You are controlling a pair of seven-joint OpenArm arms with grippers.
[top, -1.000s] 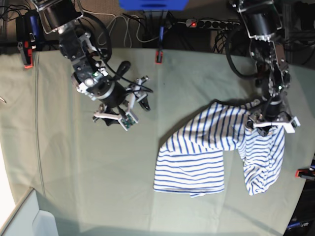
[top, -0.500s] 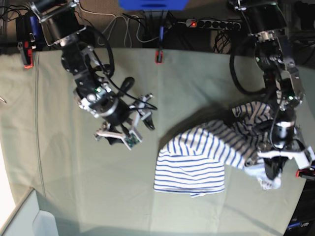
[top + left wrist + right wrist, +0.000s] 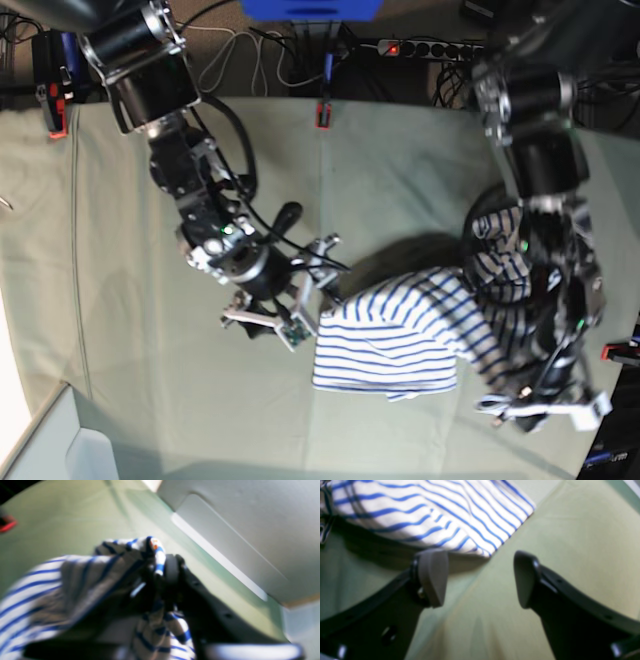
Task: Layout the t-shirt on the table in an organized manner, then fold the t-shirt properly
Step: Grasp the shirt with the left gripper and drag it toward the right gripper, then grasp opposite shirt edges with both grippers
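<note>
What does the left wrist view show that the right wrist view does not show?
Only the left wrist view shows the left gripper with its fingers closed on a bunched part of the white cloth t-shirt with thin blue stripes, lifted off the surface.

Only the right wrist view shows the right gripper, fingers wide apart and empty, near the shirt's flat edge.

Both show the striped shirt and the pale grey-green cloth table.
</note>
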